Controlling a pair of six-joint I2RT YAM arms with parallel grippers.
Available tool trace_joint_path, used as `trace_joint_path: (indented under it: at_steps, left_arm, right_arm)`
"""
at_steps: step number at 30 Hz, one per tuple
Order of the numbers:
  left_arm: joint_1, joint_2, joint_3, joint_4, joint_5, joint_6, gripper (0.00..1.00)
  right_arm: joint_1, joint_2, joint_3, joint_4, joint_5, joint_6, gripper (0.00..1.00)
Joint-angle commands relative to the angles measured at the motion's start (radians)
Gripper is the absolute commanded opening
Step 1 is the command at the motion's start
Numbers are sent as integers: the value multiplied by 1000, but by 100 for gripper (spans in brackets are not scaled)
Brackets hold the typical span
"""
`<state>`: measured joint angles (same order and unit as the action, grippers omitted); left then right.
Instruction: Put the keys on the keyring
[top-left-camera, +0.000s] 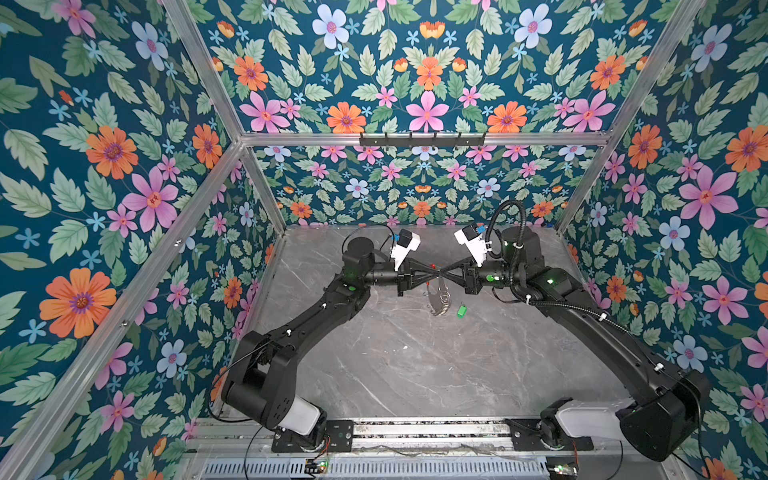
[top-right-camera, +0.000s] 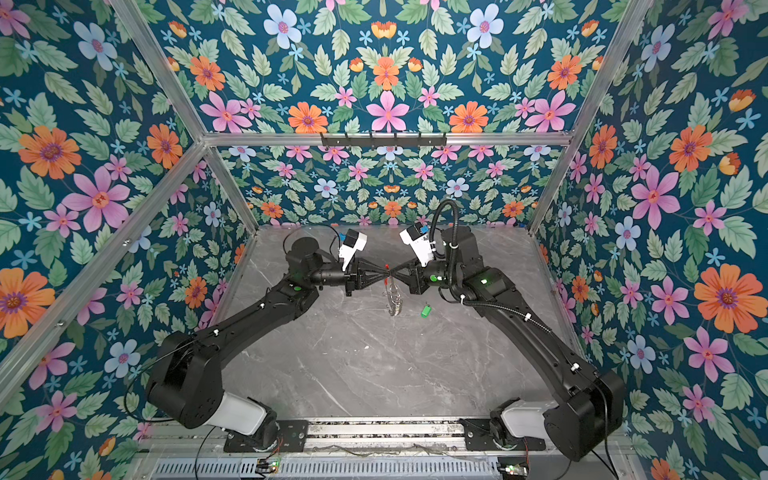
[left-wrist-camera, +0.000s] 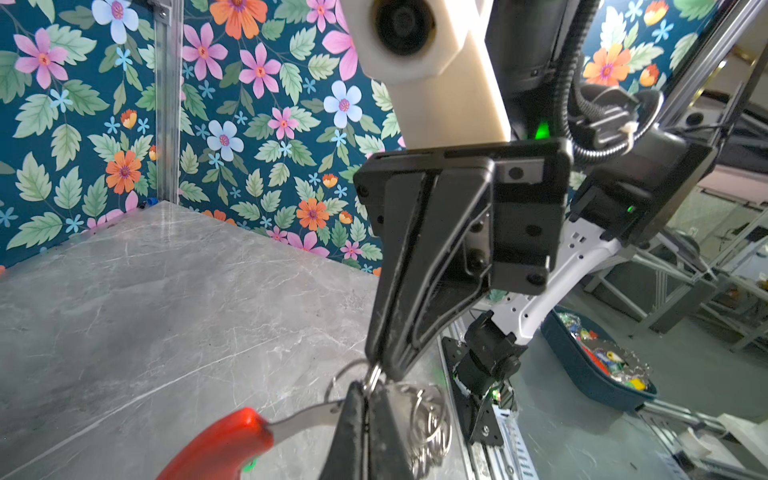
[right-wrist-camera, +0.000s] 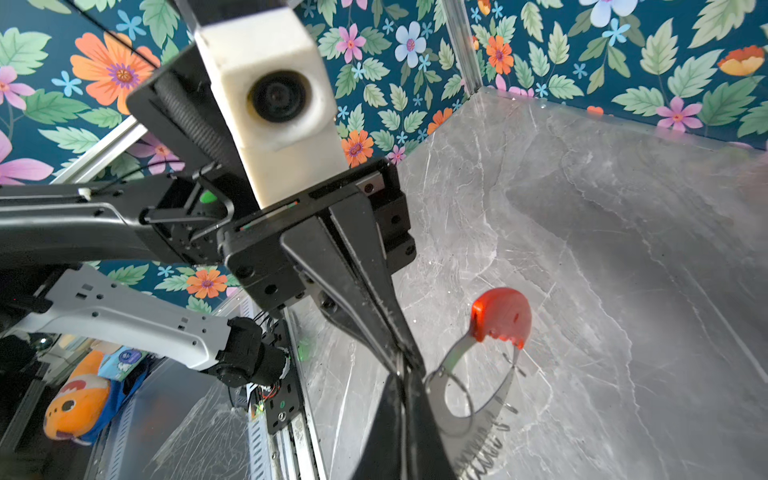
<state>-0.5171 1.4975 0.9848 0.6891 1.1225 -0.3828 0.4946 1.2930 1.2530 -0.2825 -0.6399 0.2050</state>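
Item: large thin metal keyring (top-left-camera: 440, 297) with a red plastic arc (right-wrist-camera: 500, 316) on one part and a cluster of small silver split rings (left-wrist-camera: 430, 424) strung along it. Position: raised off the grey marble-patterned table (top-left-camera: 395, 365), hanging between the two grippers, which meet tip to tip in both top views. Left gripper (left-wrist-camera: 365, 415): fingers clamped tight on one of the thin silver split rings. Right gripper (left-wrist-camera: 380, 365): fingers drawn close together with the tips on the same split ring, apparently pinching it, though the contact itself is partly hidden. Companion item: tiny bright green rectangular plastic key tag (top-left-camera: 461, 311), lying loose on the table near the hanging keyring on the right arm's side, touching neither gripper; its small metal loop is too small to make out. Handling, judged: the keyring is light and springy but stiff enough to hold its shape, with smooth, slippery metal and split rings that will swing and slide; the band beside the red arc gives the steadiest purchase. The key tag is very light, rigid and easily flicked away; it is best taken across its flat plastic body, leaving the loop end free for threading.
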Motion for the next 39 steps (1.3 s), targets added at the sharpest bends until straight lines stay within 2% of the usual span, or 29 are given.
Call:
trace_joint_path:
  at_steps: [1, 3, 5, 11, 16, 28, 36, 39]
  left_arm:
    - [0, 6, -54, 449, -101, -279, 0]
    - [-1, 15, -76, 568, -136, -358, 0]
    - [-4, 21, -86, 634, -161, -405, 0]
    - [-17, 25, -97, 756, -208, -479, 0]
    - [-30, 28, -109, 827, -270, -500, 0]
    - [-93, 41, -191, 807, -601, -370, 0]
    - [-114, 10, -191, 638, -660, -266, 0]
    - [-128, -7, -179, 557, -672, -212, 0]
  right_arm:
    - [2, -48, -45, 161, 75, 92, 26]
    - [1, -77, -78, 211, 125, 126, 35]
    - [1, -93, -92, 227, 179, 155, 37]
    - [2, -78, -72, 250, 236, 261, 32]
    - [11, -55, -70, 324, 183, 336, 25]
    - [104, -10, -84, 356, 265, 359, 18]
    - [104, -37, -107, 312, 329, 346, 17]
    - [103, -55, -114, 286, 351, 334, 26]
